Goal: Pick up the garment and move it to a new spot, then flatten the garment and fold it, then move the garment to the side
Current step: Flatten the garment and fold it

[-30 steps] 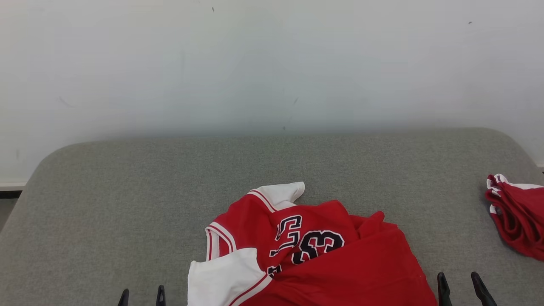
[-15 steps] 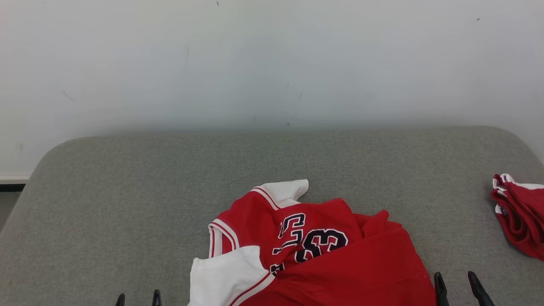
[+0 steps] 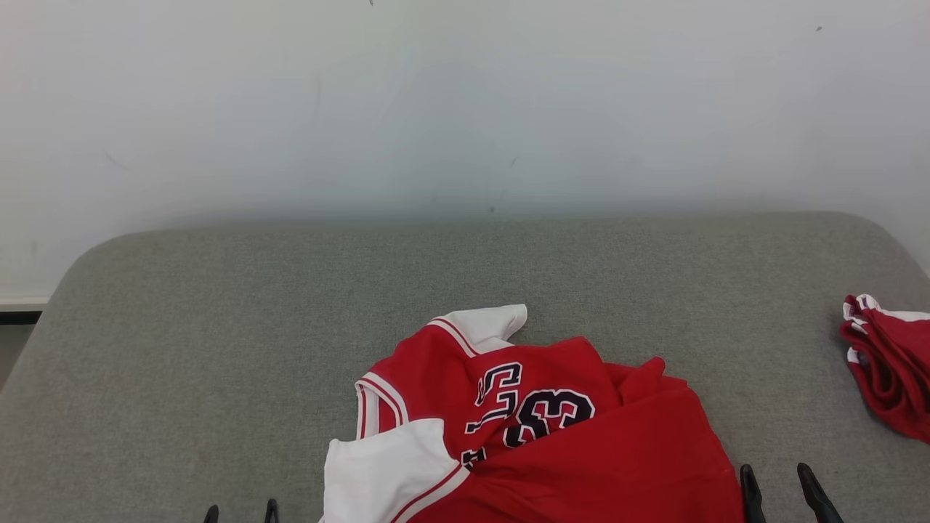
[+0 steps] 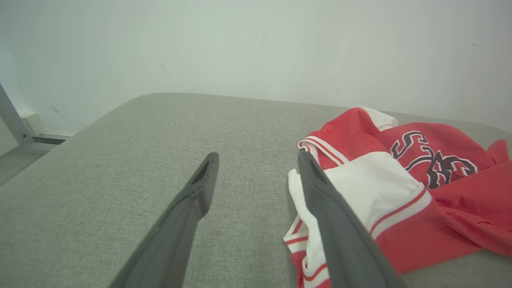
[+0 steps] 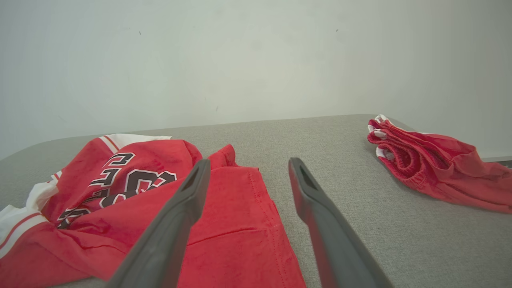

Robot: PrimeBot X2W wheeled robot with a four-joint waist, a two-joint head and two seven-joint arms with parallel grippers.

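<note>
Meanwhile, both the left pincer [image 3: 241, 511] and right pincer [image 3: 779, 491] hang wide apart beside the crumpled red garment [image 3: 538, 428], apparently awaiting the first pickup.

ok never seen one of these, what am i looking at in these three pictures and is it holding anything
It is a wheeled robot with two arms. One picture comes from its head, looking down at a grey padded surface. The other two come from cameras on each wrist, looking along two dark fingers.

The left end effector and the right end effector are both open and hold nothing.

A crumpled red and white jersey lies in front, between them. A second bundle of red cloth lies apart, off to the robot's right.
</note>
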